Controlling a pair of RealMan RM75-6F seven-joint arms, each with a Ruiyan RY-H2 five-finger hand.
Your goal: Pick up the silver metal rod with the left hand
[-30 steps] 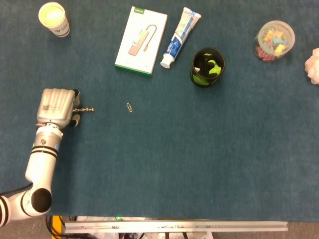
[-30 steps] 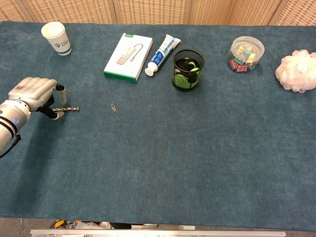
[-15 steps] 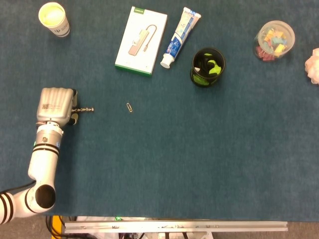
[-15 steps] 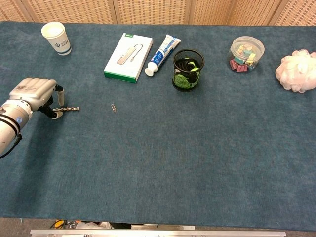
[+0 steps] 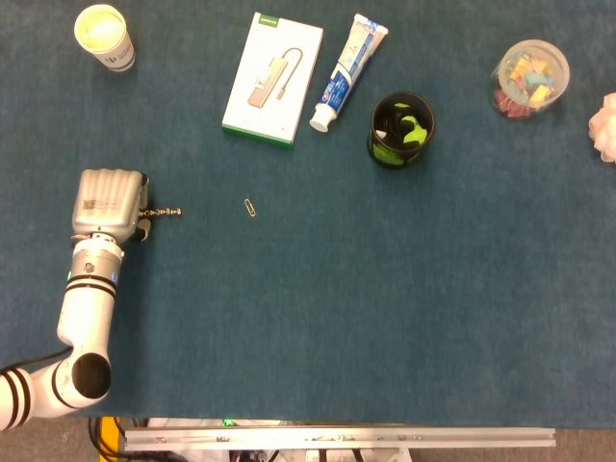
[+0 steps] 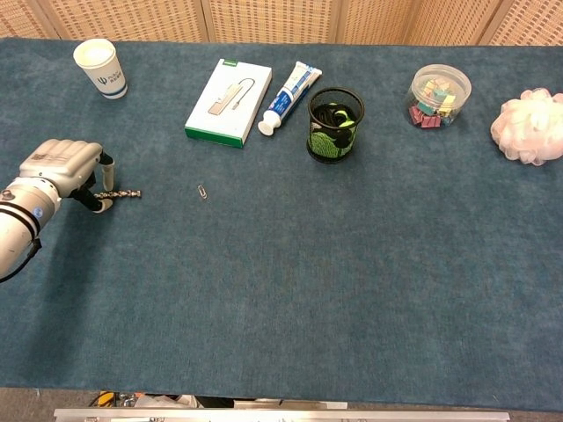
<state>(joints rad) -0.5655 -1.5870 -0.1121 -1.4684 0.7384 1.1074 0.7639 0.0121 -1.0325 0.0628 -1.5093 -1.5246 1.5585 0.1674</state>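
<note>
We find the left hand (image 5: 109, 202) low over the blue table cover (image 5: 385, 289), at the table's left side, knuckles up, fingers curled down. The silver metal rod (image 5: 164, 211) lies flat on the cover w/ its near end under the hand's fingertips (image 6: 104, 205) and its far end sticking out toward table centre. In the chest view the pale fingertips sit on either side of the rod's near end, so we judge the hand still open around that end, and the rod looks to be resting on the cloth, not raised. The right hand appears in neither view.

Other items noted:
- paper clip (image 5: 250, 207), just beyond the rod's free end, apart from it.
- paper cup (image 5: 104, 36), back-left corner, upright.
- white box (image 5: 273, 78) w/ adapter pictured on lid, lying flat; toothpaste tube (image 5: 348, 71) beside it, not touching as far as we see.
- black mesh pen cup (image 5: 402, 130) w/ green and black contents, near the tube's cap end.
- clear tub (image 5: 529, 77) of coloured clips, back right.
- pink bath pouf (image 6: 530, 126), far right edge.
</note>
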